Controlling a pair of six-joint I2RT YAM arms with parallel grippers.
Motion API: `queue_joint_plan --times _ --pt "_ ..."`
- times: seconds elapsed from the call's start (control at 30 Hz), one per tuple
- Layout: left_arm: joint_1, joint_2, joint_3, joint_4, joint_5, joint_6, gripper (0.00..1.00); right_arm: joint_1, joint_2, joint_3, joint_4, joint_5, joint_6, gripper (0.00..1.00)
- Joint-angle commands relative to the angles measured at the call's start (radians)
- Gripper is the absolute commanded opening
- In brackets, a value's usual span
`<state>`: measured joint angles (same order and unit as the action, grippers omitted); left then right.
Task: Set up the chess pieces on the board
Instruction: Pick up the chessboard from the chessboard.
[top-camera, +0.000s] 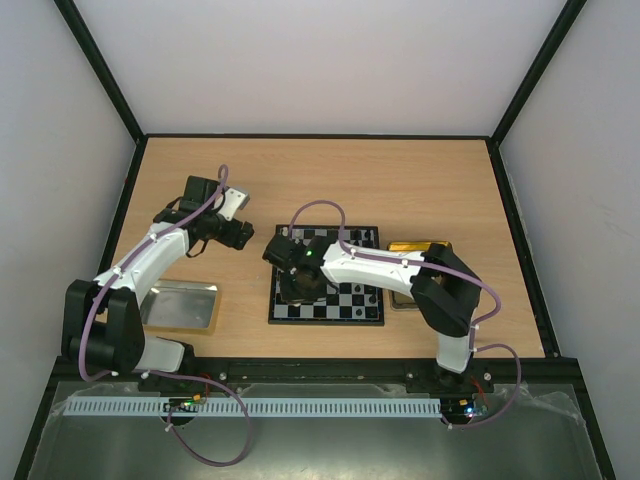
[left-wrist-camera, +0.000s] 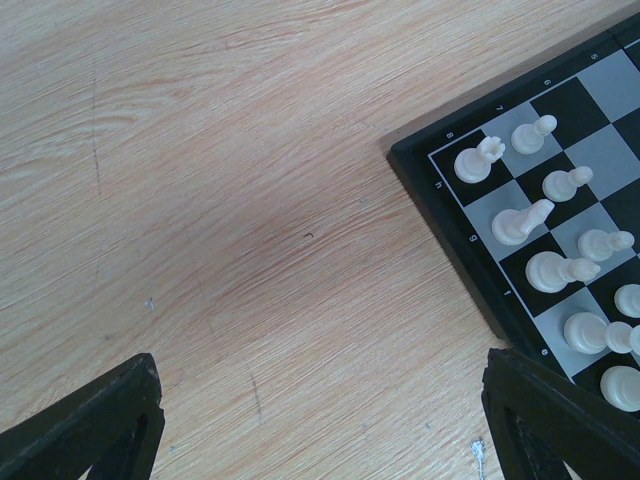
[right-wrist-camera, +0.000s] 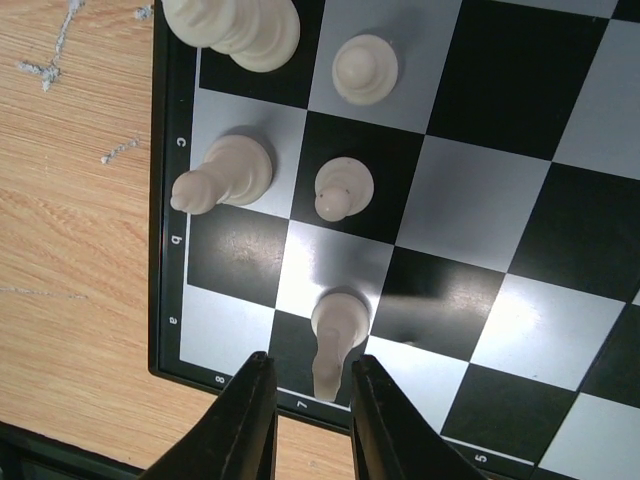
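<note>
While the left hand (left-wrist-camera: 320, 358) hung spread over the wooden surface (left-wrist-camera: 200, 200) beside the board (top-camera: 352, 300), the right hand (right-wrist-camera: 312, 360) sat slightly parted around the top of a white knight (right-wrist-camera: 338, 325), upright near the board's corner.

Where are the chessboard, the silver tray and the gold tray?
Chessboard (top-camera: 330, 320): top external view, on its near dark border.
Silver tray (top-camera: 185, 305): top external view, on its bare floor.
Gold tray (top-camera: 413, 246): top external view, on its far edge, beyond the right arm.
</note>
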<state>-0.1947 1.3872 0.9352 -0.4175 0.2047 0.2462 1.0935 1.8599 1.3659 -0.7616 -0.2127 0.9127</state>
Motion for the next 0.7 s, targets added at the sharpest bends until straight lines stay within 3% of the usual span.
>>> queue_joint_plan --times 0.0,0.67 --pt "0.006 -0.024 -0.009 -0.006 -0.003 0.003 0.87 0.007 0.02 0.029 -0.002 -0.001 -0.006 0.2" --pt "0.014 -0.045 -0.007 -0.01 0.004 0.002 0.87 0.007 0.038 0.012 0.007 -0.006 -0.013 0.13"
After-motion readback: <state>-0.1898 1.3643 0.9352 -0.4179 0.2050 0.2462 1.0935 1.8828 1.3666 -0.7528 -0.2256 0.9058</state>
